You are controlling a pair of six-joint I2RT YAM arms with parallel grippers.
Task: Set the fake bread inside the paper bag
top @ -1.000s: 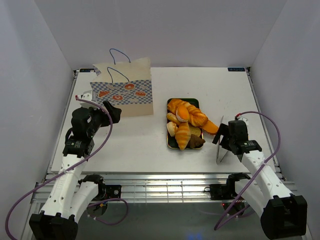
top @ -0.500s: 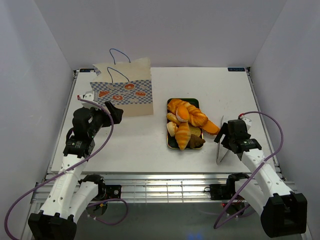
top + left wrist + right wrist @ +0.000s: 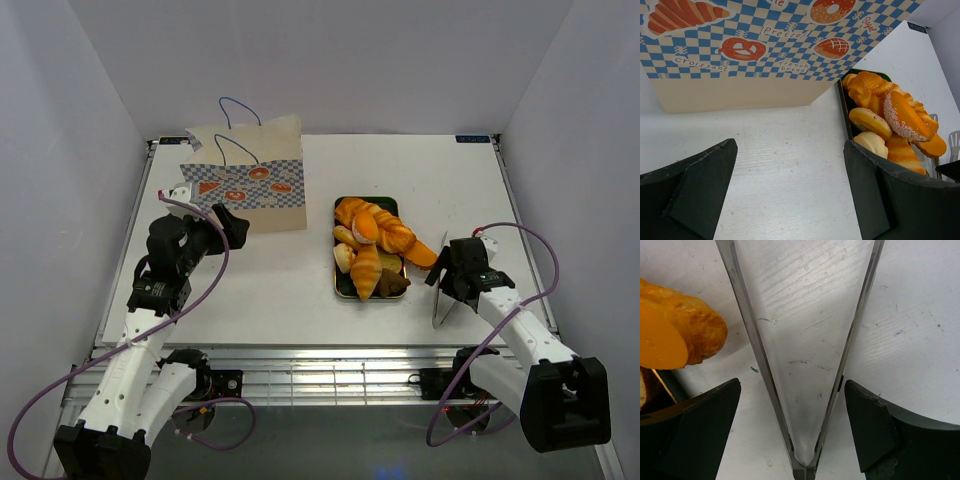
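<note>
The fake bread [image 3: 372, 245], glossy orange and golden croissants and rolls, lies piled on a dark green tray [image 3: 343, 288] at the table's middle. The paper bag [image 3: 245, 190] stands upright at the back left, with its blue cord handles up. My left gripper [image 3: 232, 222] is open and empty, high in front of the bag. In the left wrist view [image 3: 790, 190] it faces the bag [image 3: 765, 50] and the bread [image 3: 885, 115]. My right gripper [image 3: 440, 272] is open, and in the right wrist view [image 3: 792, 425] its jaws straddle the metal tongs [image 3: 761, 360] without touching them.
The metal tongs [image 3: 441, 302] lie on the table right of the tray, hinge toward the near edge. One bread end [image 3: 675, 335] sticks out over the tray's right side, close to the tongs. White walls enclose the table on three sides.
My left gripper has edged a little forward and right, toward the bag. My right gripper has shifted slightly left over the tongs. Bread, bag and tongs have not moved.
</note>
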